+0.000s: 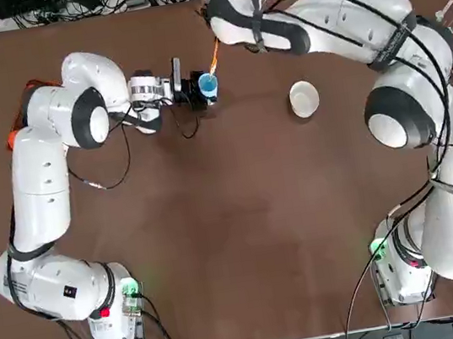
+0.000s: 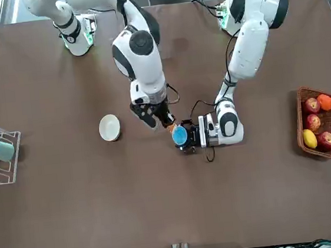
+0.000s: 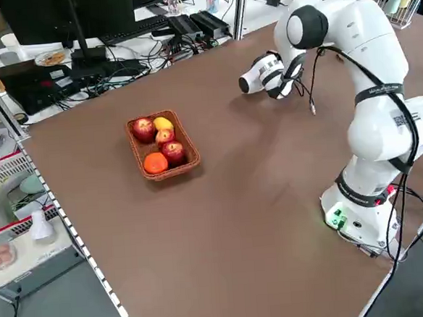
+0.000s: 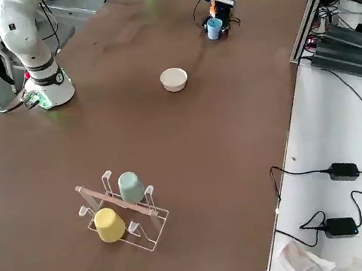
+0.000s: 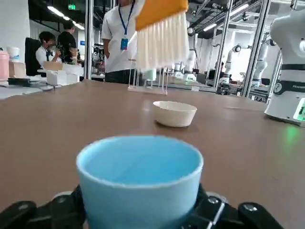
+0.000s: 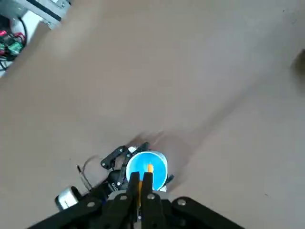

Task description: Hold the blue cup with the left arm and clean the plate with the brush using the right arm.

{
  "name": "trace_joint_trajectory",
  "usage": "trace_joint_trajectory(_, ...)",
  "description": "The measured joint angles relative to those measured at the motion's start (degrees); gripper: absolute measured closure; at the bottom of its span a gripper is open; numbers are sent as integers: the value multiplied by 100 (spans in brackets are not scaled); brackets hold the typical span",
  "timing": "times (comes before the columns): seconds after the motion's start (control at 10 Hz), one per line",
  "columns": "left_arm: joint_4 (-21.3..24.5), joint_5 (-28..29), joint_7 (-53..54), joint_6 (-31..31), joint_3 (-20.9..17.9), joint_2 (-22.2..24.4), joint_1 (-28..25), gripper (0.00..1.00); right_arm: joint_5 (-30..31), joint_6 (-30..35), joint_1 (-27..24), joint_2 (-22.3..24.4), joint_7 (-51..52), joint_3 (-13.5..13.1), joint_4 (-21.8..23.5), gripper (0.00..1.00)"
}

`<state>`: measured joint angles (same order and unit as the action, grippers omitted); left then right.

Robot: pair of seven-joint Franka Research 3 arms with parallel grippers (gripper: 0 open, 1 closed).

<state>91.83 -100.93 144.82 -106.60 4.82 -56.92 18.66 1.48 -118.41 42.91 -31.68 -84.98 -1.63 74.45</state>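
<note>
Top view shows the job is only partly done: the plate (image 1: 304, 98) sits well apart from both hands, not yet brushed. The left gripper (image 1: 200, 88) has its fingers on both sides of the blue cup (image 1: 209, 85); they look slack around it, though I can't be sure it's let go. The right gripper (image 6: 139, 192) hangs just above that cup, pinched tight on the brush (image 5: 162, 33), bristles pointing down.

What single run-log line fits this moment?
left gripper: around cup, upright on table | right gripper: shut on brush, above cup | plate: apart, untouched
</note>
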Motion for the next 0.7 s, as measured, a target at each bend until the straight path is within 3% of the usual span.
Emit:
trace_joint_trajectory(0.1,-10,0,-3,17,16,52,-37,0,-168,179,-146,158,341,-6,1,95)
trace_joint_trajectory(0.4,4,0,-3,34,22,65,-52,0,-402,993,-713,608,1705,-14,62,95)
trace_joint_trajectory(0.7,19,0,-3,48,28,83,-54,0,-442,1105,-1138,1186,2839,-18,873,95)
